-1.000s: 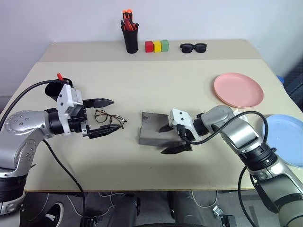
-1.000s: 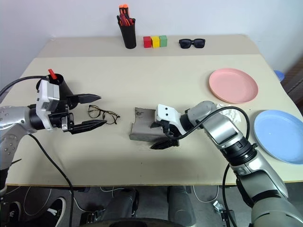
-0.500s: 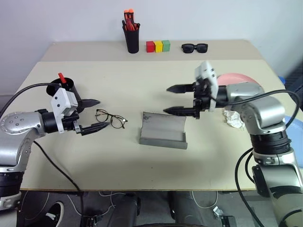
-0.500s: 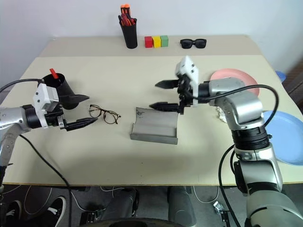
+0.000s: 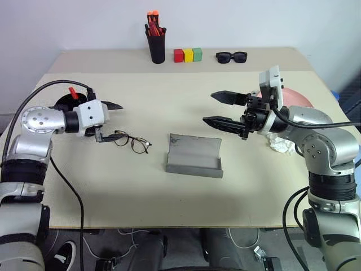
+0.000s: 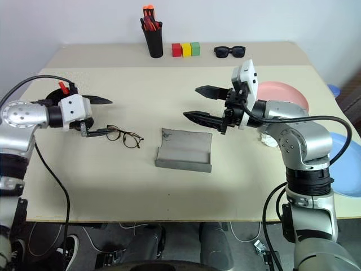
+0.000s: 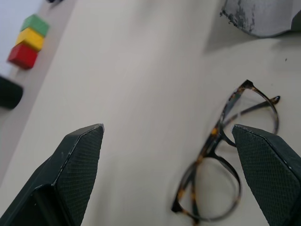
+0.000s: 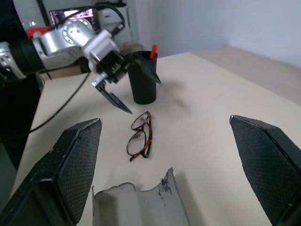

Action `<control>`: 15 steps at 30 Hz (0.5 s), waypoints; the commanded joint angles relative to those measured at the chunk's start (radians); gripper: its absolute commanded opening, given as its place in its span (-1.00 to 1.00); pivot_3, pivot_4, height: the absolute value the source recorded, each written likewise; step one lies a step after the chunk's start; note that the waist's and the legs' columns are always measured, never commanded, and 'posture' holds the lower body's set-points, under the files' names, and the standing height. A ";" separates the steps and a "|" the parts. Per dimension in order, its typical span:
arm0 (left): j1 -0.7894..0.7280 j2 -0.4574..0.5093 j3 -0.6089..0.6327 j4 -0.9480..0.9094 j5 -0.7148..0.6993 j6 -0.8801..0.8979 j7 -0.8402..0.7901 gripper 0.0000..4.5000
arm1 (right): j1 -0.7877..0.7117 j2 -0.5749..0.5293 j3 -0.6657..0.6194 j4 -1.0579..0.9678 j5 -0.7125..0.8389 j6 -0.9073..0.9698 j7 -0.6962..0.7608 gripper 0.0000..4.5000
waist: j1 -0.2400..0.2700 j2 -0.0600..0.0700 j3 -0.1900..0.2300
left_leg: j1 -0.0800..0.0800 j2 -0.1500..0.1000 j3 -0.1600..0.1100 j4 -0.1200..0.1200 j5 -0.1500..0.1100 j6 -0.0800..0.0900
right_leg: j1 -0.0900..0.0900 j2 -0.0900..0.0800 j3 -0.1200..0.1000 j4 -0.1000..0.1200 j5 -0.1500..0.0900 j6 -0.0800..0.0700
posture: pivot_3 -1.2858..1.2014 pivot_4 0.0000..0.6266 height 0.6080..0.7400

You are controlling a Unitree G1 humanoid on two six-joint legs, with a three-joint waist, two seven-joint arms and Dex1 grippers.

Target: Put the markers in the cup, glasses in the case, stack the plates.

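Jaws apart — round wire-frame glasses (image 5: 132, 141)

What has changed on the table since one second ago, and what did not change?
The right gripper left the open case and rose above the table, open and empty. The left gripper turned and came closer to the glasses, also open and empty. Glasses, case, cup and pink plate stayed in place.

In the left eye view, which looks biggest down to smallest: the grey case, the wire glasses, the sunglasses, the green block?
1. Grey case
2. Wire glasses
3. Sunglasses, though they lie farther away, so this order is unsure
4. Green block
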 commanded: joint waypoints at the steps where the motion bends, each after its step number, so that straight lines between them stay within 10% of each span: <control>1: -0.068 -0.008 -0.029 0.069 -0.015 0.017 -0.135 1.00 | 0.020 -0.014 -0.046 -0.067 0.045 -0.036 0.003 0.97 | -0.003 0.000 0.000 | 0.000 0.000 0.000 0.000 0.000 0.000 | 0.000 0.000 0.000 0.000 0.000 0.000 | 0.03 -0.52 1.00; 15: -0.269 0.019 -0.196 0.324 0.128 -0.083 -0.330 1.00 | 0.079 -0.032 -0.044 -0.096 0.071 -0.055 -0.030 0.97 | -0.027 0.000 0.000 | -0.002 0.000 0.000 0.002 0.000 0.001 | -0.002 0.000 -0.001 0.002 0.000 0.000 | 0.03 -0.52 1.00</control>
